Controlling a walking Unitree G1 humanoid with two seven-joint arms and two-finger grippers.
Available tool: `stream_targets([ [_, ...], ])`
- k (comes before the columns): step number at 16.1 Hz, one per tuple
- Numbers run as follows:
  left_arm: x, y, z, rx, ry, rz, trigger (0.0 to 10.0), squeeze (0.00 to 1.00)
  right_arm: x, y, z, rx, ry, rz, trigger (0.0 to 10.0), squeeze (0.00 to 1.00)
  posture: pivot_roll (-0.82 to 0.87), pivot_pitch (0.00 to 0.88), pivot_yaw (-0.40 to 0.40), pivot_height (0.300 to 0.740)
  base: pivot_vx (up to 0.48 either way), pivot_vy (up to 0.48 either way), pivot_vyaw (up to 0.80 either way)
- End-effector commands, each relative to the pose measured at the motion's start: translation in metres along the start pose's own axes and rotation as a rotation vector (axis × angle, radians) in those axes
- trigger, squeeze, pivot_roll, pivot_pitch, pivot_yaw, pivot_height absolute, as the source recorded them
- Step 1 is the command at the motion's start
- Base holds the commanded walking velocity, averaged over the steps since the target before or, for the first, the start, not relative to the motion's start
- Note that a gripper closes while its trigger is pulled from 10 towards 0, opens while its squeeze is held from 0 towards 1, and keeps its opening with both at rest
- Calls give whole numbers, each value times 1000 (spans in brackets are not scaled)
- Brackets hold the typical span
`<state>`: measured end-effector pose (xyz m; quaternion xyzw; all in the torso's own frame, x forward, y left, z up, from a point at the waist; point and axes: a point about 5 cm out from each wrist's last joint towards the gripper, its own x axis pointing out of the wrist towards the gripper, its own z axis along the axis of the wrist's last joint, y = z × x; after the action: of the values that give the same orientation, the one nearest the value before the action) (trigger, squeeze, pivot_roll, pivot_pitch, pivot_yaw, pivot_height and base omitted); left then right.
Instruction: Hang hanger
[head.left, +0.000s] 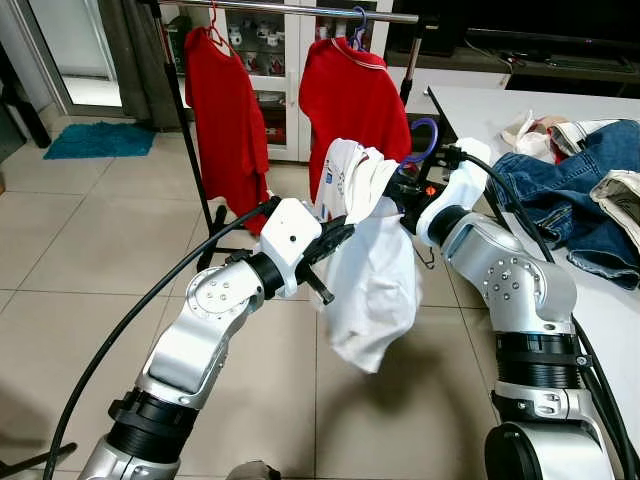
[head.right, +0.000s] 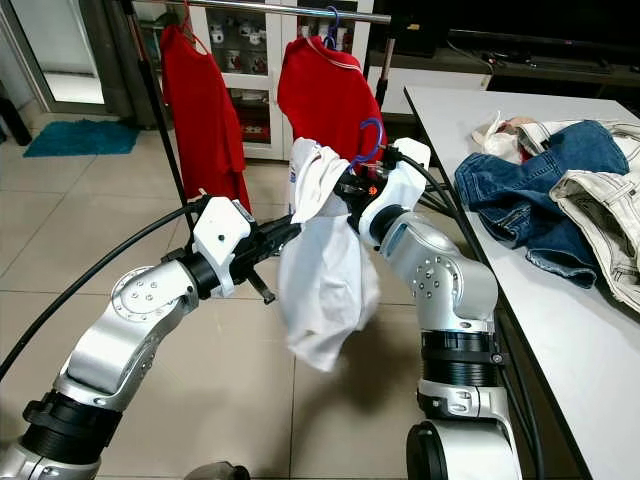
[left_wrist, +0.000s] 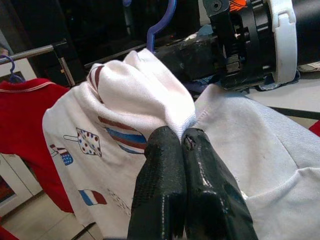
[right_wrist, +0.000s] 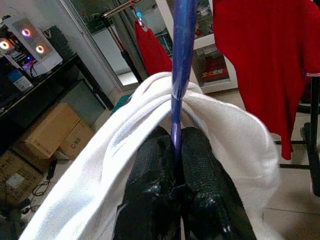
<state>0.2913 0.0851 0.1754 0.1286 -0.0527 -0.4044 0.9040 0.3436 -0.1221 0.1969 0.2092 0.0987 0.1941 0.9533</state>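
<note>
We held the blue hanger (right_wrist: 178, 75) pinched by its neck in our right gripper (right_wrist: 176, 165), hook up, below and short of the clothes rail (head.left: 300, 10); our left gripper (left_wrist: 182, 165) pinched the white shirt (head.left: 375, 270) draped on it.

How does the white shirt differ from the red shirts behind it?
The white shirt is bunched, with printed pictures, and held off the rail between both end effectors; the red shirts are plain, spread out and already hanging on the rail. All sit on hangers; the white shirt's is blue.
</note>
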Motion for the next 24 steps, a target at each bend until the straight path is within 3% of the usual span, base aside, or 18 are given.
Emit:
stream_targets([
  [1,1,1,5,0,-15,-4,10000,0,-1,6,11,-12,-55,33,10000,0,79,0,-31,740,0,0,0],
  [2,-1,4,6,-11,-15,-2,10000,0,-2,10,11,-20,-60,67,10000,0,80,0,-31,740,0,0,0],
  [3,-29,35,2,-55,34,-2,10000,1000,-12,14,9,-97,-45,208,10000,0,78,0,-22,740,0,0,0],
  [4,-40,46,2,-71,48,-3,10000,1000,-16,15,7,-126,-31,260,10000,0,77,0,-21,740,0,0,0],
  [10,-44,46,0,-95,56,-16,10000,1000,-20,11,2,-136,-15,259,10000,0,79,0,-26,740,0,0,0],
  [13,-45,38,6,-132,7,-89,10000,1000,-20,13,1,-136,-13,282,10000,0,79,0,-26,740,0,0,0],
  [15,-55,32,8,-173,4,-191,10000,1000,-22,12,1,-143,-10,296,10000,0,82,0,-28,740,0,0,0],
  [16,-58,35,8,-163,12,-186,10000,1000,-22,10,2,-144,-10,299,10000,0,82,0,-28,740,0,0,0],
  [17,-70,53,7,-155,18,-91,10000,1000,-27,8,6,-144,-14,325,10000,0,81,0,-27,740,0,0,0],
  [19,-76,63,7,-140,30,-45,10000,1000,-29,7,7,-142,-13,345,10000,0,81,0,-27,740,0,0,0],
  [21,-97,97,2,-51,94,155,10000,1000,-42,8,7,-140,25,487,10000,0,82,0,-29,740,0,0,0],
  [22,-102,107,3,-14,106,213,10000,1000,-47,8,6,-153,41,527,10000,0,83,0,-31,740,0,0,0],
  [23,-108,120,7,19,93,279,10000,941,-55,7,5,-174,70,591,10000,0,83,0,-31,740,0,0,0],
  [24,-109,123,9,22,84,289,10000,118,-57,7,5,-177,76,605,10000,0,83,0,-31,740,0,0,0],
])
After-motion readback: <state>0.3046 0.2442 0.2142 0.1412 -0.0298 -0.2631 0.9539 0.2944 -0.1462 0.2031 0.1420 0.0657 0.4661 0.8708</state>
